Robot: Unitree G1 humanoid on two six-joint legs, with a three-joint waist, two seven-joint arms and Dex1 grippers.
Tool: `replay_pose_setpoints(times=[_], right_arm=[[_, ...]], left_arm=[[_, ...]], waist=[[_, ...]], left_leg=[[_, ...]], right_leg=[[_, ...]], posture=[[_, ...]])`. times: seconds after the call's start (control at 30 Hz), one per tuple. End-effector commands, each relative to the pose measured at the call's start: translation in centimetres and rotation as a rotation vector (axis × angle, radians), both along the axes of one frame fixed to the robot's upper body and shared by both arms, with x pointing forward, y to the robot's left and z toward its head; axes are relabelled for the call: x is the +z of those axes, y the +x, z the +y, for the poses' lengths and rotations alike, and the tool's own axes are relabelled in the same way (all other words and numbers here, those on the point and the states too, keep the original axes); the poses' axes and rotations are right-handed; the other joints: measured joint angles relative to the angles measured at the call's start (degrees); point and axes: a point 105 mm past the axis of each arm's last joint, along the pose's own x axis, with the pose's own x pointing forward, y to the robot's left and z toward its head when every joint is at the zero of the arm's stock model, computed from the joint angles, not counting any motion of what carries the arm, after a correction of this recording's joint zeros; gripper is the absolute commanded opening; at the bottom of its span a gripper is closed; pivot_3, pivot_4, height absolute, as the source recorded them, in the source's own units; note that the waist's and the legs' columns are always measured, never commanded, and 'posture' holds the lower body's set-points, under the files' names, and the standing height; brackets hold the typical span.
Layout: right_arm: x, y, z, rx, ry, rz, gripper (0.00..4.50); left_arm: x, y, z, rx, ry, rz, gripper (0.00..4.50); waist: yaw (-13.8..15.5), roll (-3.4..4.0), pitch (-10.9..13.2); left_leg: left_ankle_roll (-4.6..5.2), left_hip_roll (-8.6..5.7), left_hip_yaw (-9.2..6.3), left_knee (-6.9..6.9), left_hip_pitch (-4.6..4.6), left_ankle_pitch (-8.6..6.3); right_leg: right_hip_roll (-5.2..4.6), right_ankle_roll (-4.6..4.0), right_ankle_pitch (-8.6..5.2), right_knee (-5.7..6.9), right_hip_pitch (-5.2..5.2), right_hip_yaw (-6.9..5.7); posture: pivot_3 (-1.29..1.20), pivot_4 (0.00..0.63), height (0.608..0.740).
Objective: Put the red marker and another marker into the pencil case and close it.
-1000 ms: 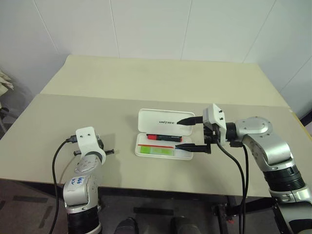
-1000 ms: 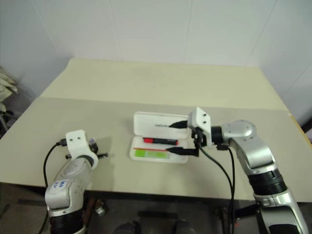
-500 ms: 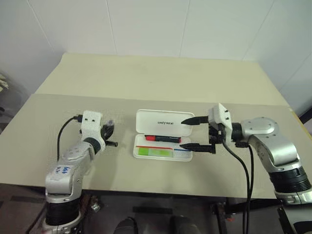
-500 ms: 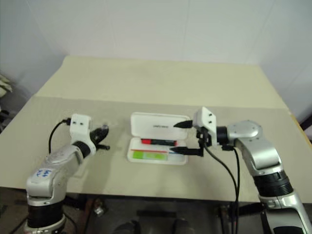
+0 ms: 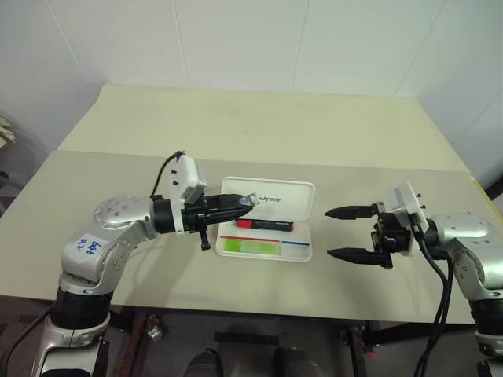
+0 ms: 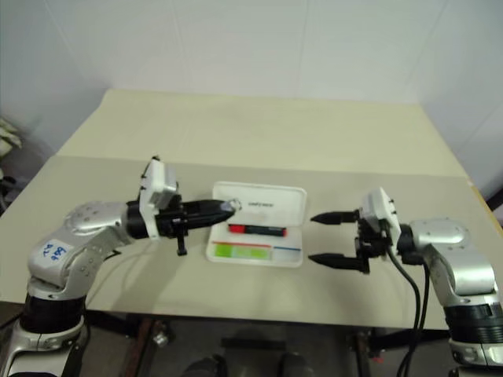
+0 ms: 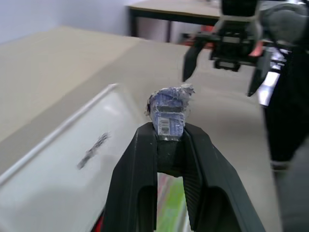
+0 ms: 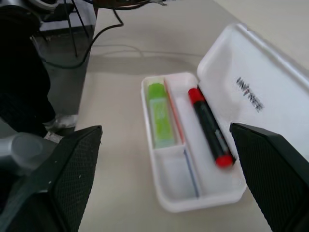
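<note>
Beige table (image 5: 259, 129) — white walls (image 5: 236, 39)

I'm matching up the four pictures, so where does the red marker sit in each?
Left eye: red marker in the pencil case, far side.
Right eye: same spot.
Left wrist: cannot tell.
Right wrist: beside the lid.
Shared landmark: the lid's black lettering.

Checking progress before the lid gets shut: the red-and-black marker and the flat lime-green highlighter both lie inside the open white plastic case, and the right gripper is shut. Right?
Not quite. The right gripper is open, its two black fingers spread wide, as the left eye view shows. The rest holds: the red-and-black marker and flat lime-green highlighter both lie inside the open white plastic case.
</note>
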Motion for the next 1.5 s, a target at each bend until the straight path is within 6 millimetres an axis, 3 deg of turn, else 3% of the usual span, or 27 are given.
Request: replay_pose_setpoints(times=[0.03, 0.4, 0.6, 1.0, 1.5], right_arm=[[0.4, -0.8, -1.2, 0.000, -0.008, -0.041, 4.50], [-0.5, -1.8, -2.1, -0.116, 0.006, -0.049, 4.50], [-0.6, -1.9, -2.5, -0.165, 0.016, -0.065, 4.50], [-1.1, -2.1, -2.4, -0.217, 0.018, -0.067, 4.50], [-1.5, -1.9, -2.3, -0.238, 0.028, -0.064, 4.50]], left_arm=[[0.1, -0.5, -1.6, -0.117, 0.026, -0.022, 0.35], [-4.5, 1.5, -4.9, -0.200, 0.254, 0.109, 0.35], [-4.8, 3.3, -6.5, -0.191, 0.307, 0.067, 0.35], [-7.1, 3.4, -8.6, -0.243, 0.431, 0.090, 0.35], [-6.5, 4.0, -10.1, -0.225, 0.433, 0.061, 0.35]], waist=[[-0.12, 0.00, 0.00], [0.04, 0.04, 0.03], [0.14, 0.04, 0.03], [0.10, 0.04, 0.03], [0.11, 0.04, 0.03]], left_leg=[[0.02, 0.00, 0.00, 0.08, -0.01, -0.02], [0.06, 0.00, -0.03, 0.51, -0.02, -0.04], [0.11, -0.02, -0.03, 0.51, -0.03, -0.07], [0.11, -0.04, -0.05, 0.53, -0.04, -0.08], [0.11, -0.04, -0.06, 0.54, -0.04, -0.08]], right_leg=[[0.01, 0.08, -0.01, 0.04, 0.00, 0.01], [0.08, 0.26, -0.01, 0.34, 0.02, 0.13], [0.07, 0.30, -0.02, 0.32, 0.03, 0.13], [0.08, 0.40, -0.05, 0.36, 0.02, 0.14], [0.08, 0.42, -0.05, 0.39, 0.02, 0.14]], posture=[[0.00, 0.150, 0.740], [0.00, 0.150, 0.740], [0.00, 0.150, 0.740], [0.00, 0.150, 0.740], [0.00, 0.150, 0.740]])
